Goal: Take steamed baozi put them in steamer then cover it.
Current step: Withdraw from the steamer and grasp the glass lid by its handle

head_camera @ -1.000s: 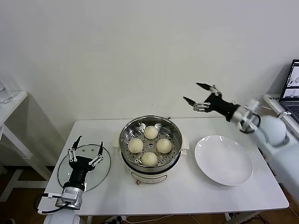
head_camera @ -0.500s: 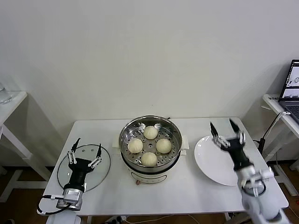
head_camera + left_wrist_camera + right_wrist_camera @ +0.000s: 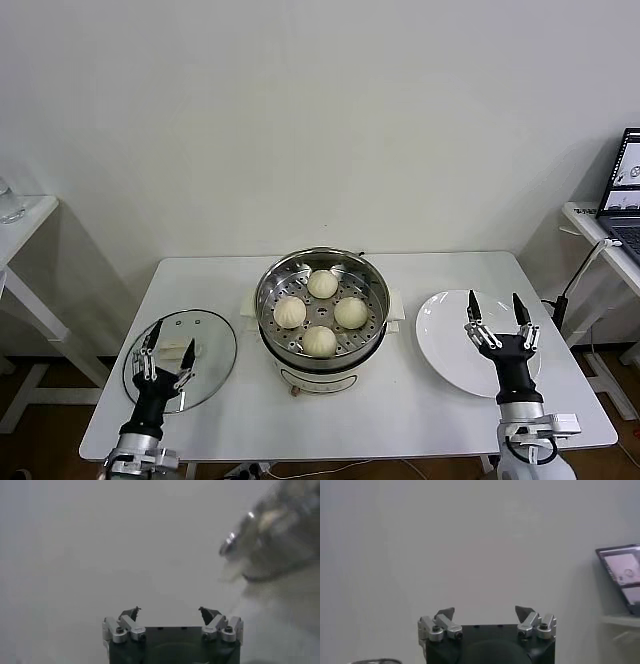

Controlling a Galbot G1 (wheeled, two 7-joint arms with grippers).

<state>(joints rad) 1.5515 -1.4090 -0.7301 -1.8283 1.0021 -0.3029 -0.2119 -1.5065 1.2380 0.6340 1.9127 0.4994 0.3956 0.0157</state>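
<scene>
Four baozi (image 3: 320,311) sit in the steamer (image 3: 322,298). Left claw (image 3: 164,351) and right claw (image 3: 497,317) stand spread, empty. No readable writing shows.

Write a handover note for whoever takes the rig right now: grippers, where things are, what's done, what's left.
Left gripper: open, empty, raised at the near left over the glass lid.
Right gripper: open, empty, over the white plate.
Done: all four baozi sit in the steamer, mid-table; the plate is bare.
Left: pick up the lid from the table, left of the steamer, and cover it.
</scene>
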